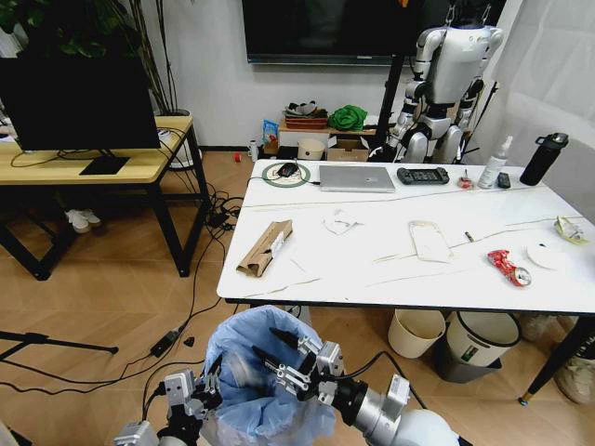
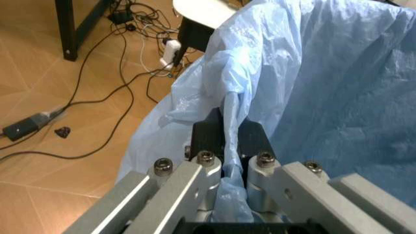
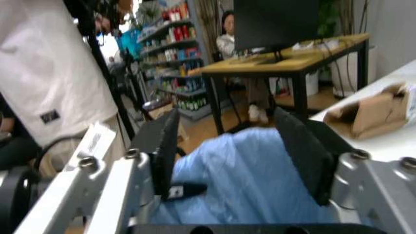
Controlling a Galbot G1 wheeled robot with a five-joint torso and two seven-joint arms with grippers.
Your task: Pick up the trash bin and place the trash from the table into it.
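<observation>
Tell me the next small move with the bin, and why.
Probably reach the open right tool toward the cardboard piece, the trash nearest the table edge. The left tool is shut on the trash bin liner, holding the bin just below that edge, and the right tool hangs over the bin mouth holding nothing.

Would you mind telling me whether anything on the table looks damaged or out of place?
Yes. Litter lies scattered over the table: a torn cardboard piece near its left edge, crumpled paper mid-table, and a crushed red can towards the right. The laptop at the back lies closed and looks tidy.
</observation>
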